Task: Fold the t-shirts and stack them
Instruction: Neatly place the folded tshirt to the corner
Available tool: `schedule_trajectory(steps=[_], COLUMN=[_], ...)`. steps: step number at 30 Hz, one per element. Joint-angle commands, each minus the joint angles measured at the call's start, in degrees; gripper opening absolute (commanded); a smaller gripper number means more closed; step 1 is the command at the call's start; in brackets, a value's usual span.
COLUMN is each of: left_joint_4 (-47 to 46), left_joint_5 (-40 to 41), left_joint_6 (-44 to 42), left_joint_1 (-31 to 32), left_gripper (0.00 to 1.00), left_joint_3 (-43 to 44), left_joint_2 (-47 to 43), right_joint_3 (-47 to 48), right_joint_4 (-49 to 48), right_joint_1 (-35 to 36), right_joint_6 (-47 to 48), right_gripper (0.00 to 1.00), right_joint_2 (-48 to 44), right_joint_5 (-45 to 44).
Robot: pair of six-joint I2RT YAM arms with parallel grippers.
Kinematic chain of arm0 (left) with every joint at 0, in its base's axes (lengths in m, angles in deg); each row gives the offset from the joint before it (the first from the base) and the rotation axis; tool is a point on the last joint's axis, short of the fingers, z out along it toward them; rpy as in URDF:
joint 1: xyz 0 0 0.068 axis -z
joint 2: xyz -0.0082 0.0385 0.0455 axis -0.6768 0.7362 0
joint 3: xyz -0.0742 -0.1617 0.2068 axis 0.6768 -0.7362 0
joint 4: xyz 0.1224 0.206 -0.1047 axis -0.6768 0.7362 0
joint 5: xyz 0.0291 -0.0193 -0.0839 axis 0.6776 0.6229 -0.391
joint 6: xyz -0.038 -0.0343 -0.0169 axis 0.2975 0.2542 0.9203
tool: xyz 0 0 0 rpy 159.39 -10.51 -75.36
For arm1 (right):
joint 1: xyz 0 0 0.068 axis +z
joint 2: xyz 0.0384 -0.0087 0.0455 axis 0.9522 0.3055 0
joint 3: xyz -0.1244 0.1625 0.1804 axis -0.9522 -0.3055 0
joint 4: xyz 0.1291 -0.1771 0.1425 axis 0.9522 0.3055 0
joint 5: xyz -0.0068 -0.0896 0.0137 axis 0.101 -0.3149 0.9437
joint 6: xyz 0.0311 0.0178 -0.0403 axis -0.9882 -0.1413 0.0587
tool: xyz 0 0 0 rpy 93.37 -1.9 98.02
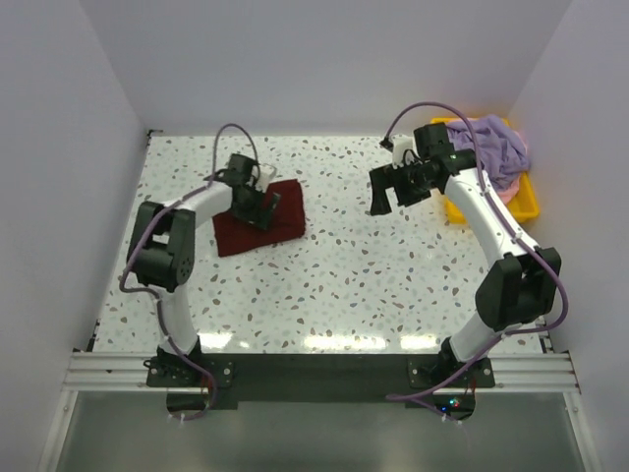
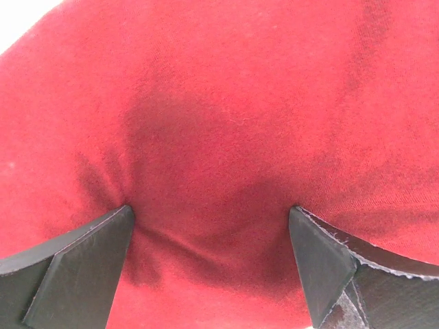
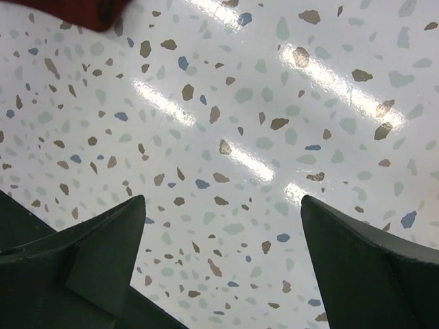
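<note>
A dark maroon t-shirt (image 1: 285,218) lies folded into a small rectangle on the table's left half. My left gripper (image 1: 257,211) is open and presses down on it; in the left wrist view the red cloth (image 2: 219,123) fills the frame and dimples between the two fingers (image 2: 89,260). My right gripper (image 1: 379,202) is open and empty above bare table right of the middle; its fingers (image 3: 103,253) frame speckled tabletop. A lavender purple t-shirt (image 1: 491,143) lies crumpled in the yellow tray, with pale pink cloth (image 1: 508,190) under it.
The yellow plastic tray (image 1: 528,204) stands at the back right against the right wall. White walls close the table on the left, back and right. A corner of the maroon shirt shows at the top left of the right wrist view (image 3: 75,10).
</note>
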Motion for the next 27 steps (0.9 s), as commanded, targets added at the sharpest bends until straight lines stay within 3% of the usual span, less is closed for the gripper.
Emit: schedule_trajectory(steps=[1,5,8,13,20,23,27], left_joint_4=[10.1,13.3,13.3,11.2,13.6,17.2,20.7], left_joint_5=[1.5,4.0,5.6,3.7,1.0,-3.6,-10.6], left_joint_6=[-22.3,-42.1,-49.1,-55.8,-49.2,-44.0,-38.8], left_joint_1=[-14.9,-24.8,-29.5,-31.3,-31.5,-31.7,-31.8], left_gripper=[1.0,1.0,0.99,0.99,1.0,1.0,1.0], left_joint_3=[-1.5,4.7,9.1,9.8,16.8,23.9,26.7], left_joint_2=[2.9,9.1,13.0,14.4,13.7,11.2,4.6], right_joint_3=[0.0,-0.2,0.2,1.4,2.4,2.9,3.0], right_joint_4=[1.2,1.3,1.4,2.9,4.0,4.1,4.2], right_joint_1=[-0.6,-1.1,-1.1,-1.0,-1.1,-1.1,-1.1], right_joint_6=[1.8,2.2,2.2,2.5,2.9,2.7,2.3], right_gripper=[0.99,0.99,0.99,0.99,0.99,0.99,0.98], right_joint_2=[-0.4,-0.2,0.5,1.4,1.5,1.3,0.5], right_joint_5=[-0.5,-0.1,0.1,0.7,1.2,1.4,1.8])
